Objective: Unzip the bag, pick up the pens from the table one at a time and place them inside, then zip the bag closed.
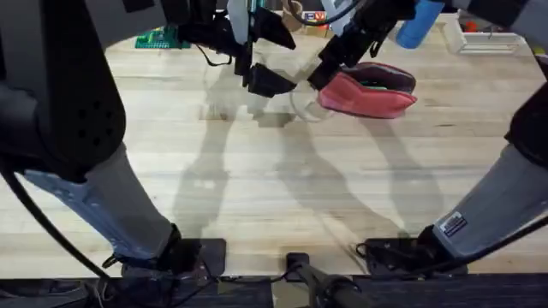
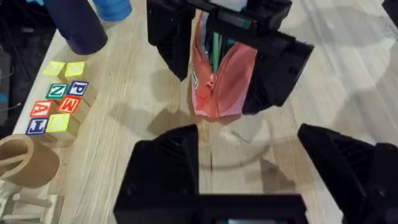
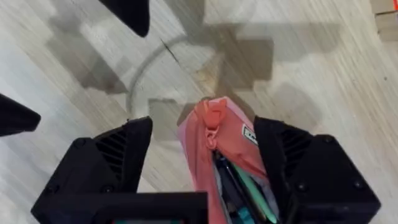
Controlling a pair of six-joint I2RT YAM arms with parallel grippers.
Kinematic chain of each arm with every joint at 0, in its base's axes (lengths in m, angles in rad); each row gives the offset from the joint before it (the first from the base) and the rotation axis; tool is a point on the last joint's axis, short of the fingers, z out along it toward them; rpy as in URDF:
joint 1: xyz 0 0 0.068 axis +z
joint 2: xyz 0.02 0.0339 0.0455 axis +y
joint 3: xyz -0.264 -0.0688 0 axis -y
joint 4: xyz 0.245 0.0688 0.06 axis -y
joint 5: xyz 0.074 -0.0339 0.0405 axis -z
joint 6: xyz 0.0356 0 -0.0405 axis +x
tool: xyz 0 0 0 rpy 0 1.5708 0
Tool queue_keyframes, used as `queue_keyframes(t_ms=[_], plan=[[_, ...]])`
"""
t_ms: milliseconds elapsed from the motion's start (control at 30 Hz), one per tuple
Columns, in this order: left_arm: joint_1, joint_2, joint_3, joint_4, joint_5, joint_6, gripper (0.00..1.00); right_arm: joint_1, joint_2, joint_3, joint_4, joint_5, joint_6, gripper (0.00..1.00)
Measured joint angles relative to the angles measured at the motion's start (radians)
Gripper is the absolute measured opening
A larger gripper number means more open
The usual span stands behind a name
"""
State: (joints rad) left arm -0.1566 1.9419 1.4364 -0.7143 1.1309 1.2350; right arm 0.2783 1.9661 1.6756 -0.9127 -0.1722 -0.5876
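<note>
The coral-pink bag (image 1: 370, 96) lies on the table (image 1: 274, 180) at the back right, its zipper open along most of the top. The pens sit inside it: a green one (image 3: 256, 194) and a dark one (image 3: 227, 180); the green one also shows in the left wrist view (image 2: 215, 43). My right gripper (image 1: 330, 75) straddles the bag's left end (image 3: 211, 134), fingers open on both sides, with the zipper pull (image 3: 214, 115) just ahead of them. My left gripper (image 1: 270, 81) stands open, facing that end (image 2: 217, 87) a short way off, nothing between its fingers (image 2: 165, 177).
A blue cylinder (image 1: 419, 24) stands behind the bag, and a dark cylinder (image 2: 78, 25) is near it. Lettered blocks (image 2: 59, 106) and a wooden cup (image 2: 22, 162) lie at the left gripper's side. A green board (image 1: 158, 38) and a white tray (image 1: 484, 38) line the far edge.
</note>
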Motion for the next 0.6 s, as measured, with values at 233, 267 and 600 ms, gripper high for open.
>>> queue_keyframes(t_ms=[233, 267, 600], plan=[[0.000, 0.000, 0.000, 0.000, 0.000, 0.000, 0.993, 0.000, 0.018, 0.000, 0.000, 0.000, -0.016, 0.944], [0.000, 0.000, 0.000, 0.000, 0.000, 0.000, 0.993, 0.000, 0.020, 0.000, 0.000, 0.000, -0.017, 0.942], [0.000, 0.000, 0.000, 0.000, 0.000, 0.000, 0.993, 0.000, 0.028, 0.000, 0.000, 0.031, -0.021, 0.747]])
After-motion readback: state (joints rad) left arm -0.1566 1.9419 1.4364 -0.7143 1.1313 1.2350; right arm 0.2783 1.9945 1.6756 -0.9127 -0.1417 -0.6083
